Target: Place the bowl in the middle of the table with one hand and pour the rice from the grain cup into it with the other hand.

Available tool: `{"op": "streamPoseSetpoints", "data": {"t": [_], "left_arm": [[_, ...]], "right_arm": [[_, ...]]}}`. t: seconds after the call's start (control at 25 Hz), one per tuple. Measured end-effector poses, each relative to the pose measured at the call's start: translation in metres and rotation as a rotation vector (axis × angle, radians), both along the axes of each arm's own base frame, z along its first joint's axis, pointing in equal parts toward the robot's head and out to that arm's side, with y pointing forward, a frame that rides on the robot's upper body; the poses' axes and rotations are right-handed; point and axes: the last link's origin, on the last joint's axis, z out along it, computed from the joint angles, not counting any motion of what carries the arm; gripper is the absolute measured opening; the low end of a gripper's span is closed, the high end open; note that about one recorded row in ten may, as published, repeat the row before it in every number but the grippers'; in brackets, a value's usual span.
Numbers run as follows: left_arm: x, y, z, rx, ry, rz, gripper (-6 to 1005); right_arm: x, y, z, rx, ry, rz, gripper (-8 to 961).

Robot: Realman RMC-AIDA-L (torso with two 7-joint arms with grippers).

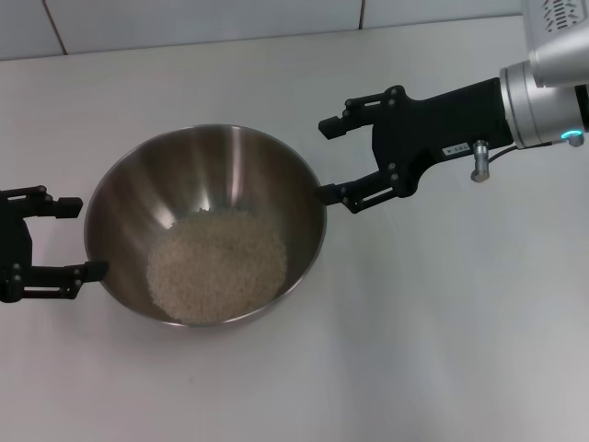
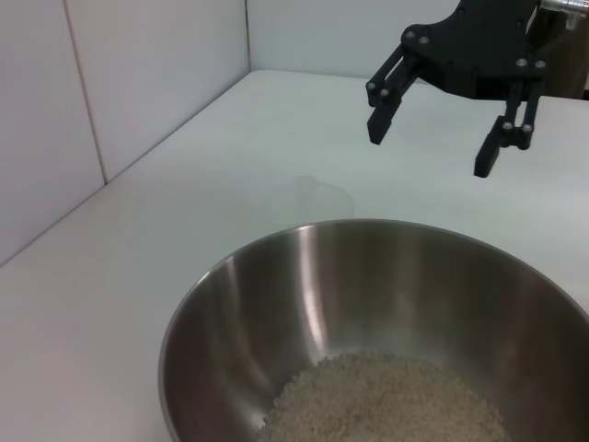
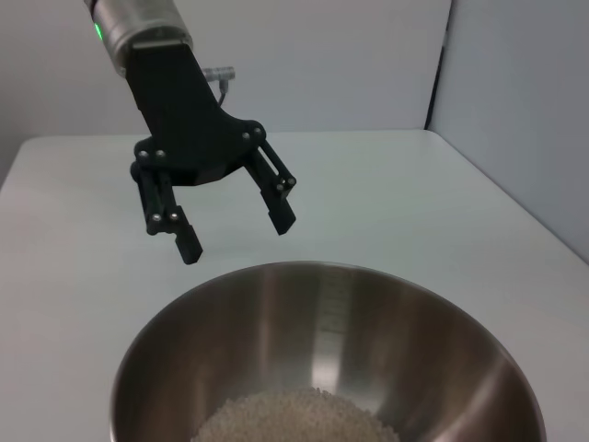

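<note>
The steel bowl (image 1: 230,161) stands on the white table (image 1: 423,350) and holds a heap of rice (image 1: 216,267). My left gripper (image 1: 81,238) is open at the bowl's left rim, its fingertips on either side of the rim's edge; I cannot tell if they touch it. My right gripper (image 1: 326,160) is open and empty just right of the bowl, its lower fingertip close to the rim. The left wrist view shows the bowl (image 2: 368,276), the rice (image 2: 386,405) and the right gripper (image 2: 429,149). The right wrist view shows the bowl (image 3: 368,322), the rice (image 3: 294,419) and the left gripper (image 3: 236,236). The grain cup is out of view.
A white tiled wall (image 1: 202,18) runs along the table's far edge. Bare tabletop lies in front of and to the right of the bowl.
</note>
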Motion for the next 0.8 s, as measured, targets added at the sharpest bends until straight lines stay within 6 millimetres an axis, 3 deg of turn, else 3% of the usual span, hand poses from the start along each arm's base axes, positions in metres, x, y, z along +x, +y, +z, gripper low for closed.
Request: {"op": "streamPoseSetpoints", "data": {"t": [0.8], "left_arm": [[0.0, 0.0007, 0.0002, 0.003, 0.004, -0.001, 835]], "right_arm": [[0.0018, 0.0018, -0.0033, 0.019, 0.008, -0.02, 825]]}}
